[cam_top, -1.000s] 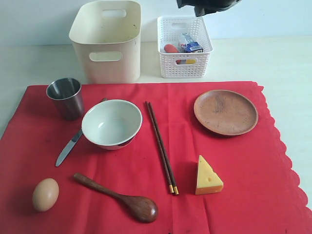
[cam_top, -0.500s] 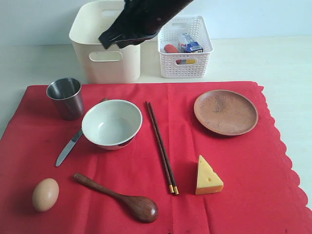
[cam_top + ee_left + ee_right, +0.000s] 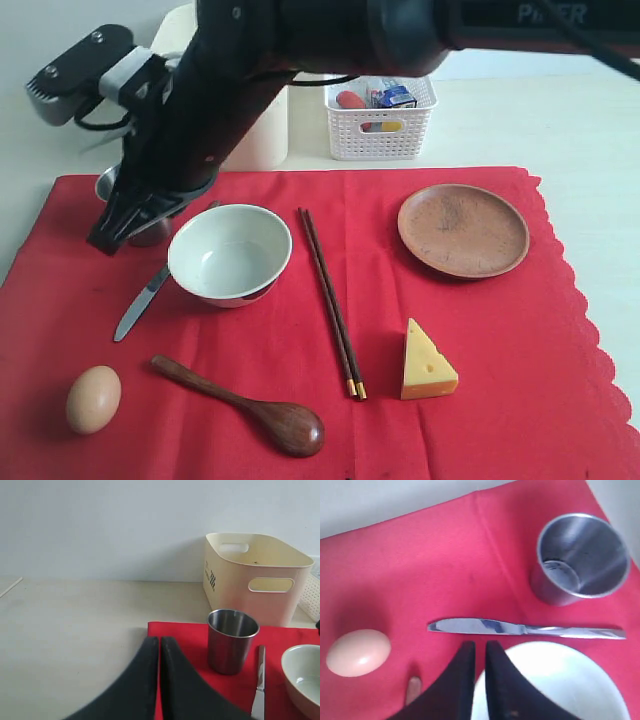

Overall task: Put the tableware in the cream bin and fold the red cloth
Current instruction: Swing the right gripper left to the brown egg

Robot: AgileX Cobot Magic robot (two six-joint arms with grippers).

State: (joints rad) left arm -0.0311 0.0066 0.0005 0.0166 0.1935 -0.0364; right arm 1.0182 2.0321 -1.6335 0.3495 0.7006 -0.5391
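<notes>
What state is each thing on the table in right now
steel cup: upright, empty
white bowl: upright, empty
round brown plate: empty
cream bin: upright, open-topped
red cloth: spread flat, unfolded
left gripper: shut
right gripper: nearly shut, holding nothing

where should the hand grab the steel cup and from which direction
Probably by the rim, coming straight down from above. The steel cup stands upright on the red cloth with its mouth open and empty, so one finger can drop inside and one outside the thin wall. The side away from the white bowl and the silver table knife looks best, since both lie close beside it.
</notes>
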